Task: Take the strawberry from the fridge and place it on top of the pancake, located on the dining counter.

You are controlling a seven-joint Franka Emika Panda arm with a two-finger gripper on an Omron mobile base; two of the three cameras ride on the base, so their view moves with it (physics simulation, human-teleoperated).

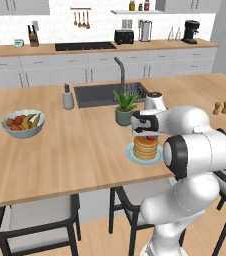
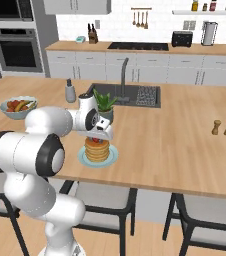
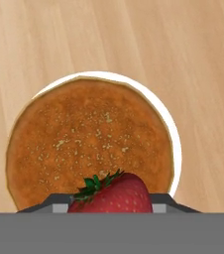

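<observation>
My gripper (image 1: 147,135) (image 2: 96,138) (image 3: 111,203) hangs just above the pancake (image 1: 145,149) (image 2: 97,150) (image 3: 89,139), a golden-brown stack on a pale plate (image 1: 128,154) (image 2: 81,158) (image 3: 176,144). The plate stands near the front edge of the light wood dining counter (image 1: 75,150) (image 2: 175,145). The gripper is shut on the strawberry (image 1: 150,137) (image 2: 95,140) (image 3: 115,194). This red berry with green leaves sits between the dark fingertips, over the near part of the top pancake; I cannot tell if it touches. The fridge is out of view.
A potted plant (image 1: 125,107) (image 2: 104,102) stands right behind the plate, before the sink (image 1: 100,94) (image 2: 130,95). A fruit bowl (image 1: 23,122) (image 2: 18,106) and soap dispenser (image 1: 67,97) (image 2: 70,91) sit to the left, two shakers (image 1: 221,107) (image 2: 222,127) to the right. Stools (image 1: 40,220) (image 2: 105,200) line the front.
</observation>
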